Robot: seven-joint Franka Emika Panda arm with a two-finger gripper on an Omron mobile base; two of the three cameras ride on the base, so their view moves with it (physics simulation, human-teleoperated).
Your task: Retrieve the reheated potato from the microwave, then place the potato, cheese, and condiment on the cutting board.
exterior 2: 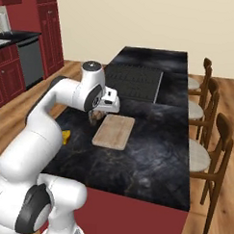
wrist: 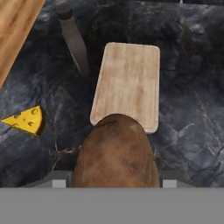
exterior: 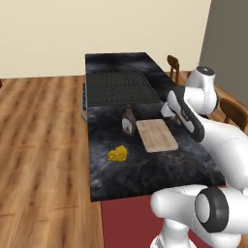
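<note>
While the rough brown oval potato (wrist: pixel 116 151) sits pinched between the fingers of the end effector (exterior 2: pixel 97 115), it hangs above the dark marbled stone counter (exterior: pixel 160 169), with the near short edge of the flat light tan wooden cutting board (wrist: pixel 127 85) just beyond it in the hand view. Only the bulk of the potato is seen; the finger pads are hidden behind it, so how deep the grip sits cannot be told. In the right base view the end effector hovers beside the board's far corner, near the small grey-brown condiment bottle with a dark cap (exterior: pixel 128 121). That bottle stands just off the board's long side, and a sideways approach could knock it over. The bright yellow holed wedge of cheese (exterior: pixel 118 154) lies well apart on the counter and is at little risk. Released short of the board, the potato would probably land on stone; released from too high, its rounded form could roll off the board's edge. The black ridged cooktop (exterior: pixel 121 86) lies behind the board.
</note>
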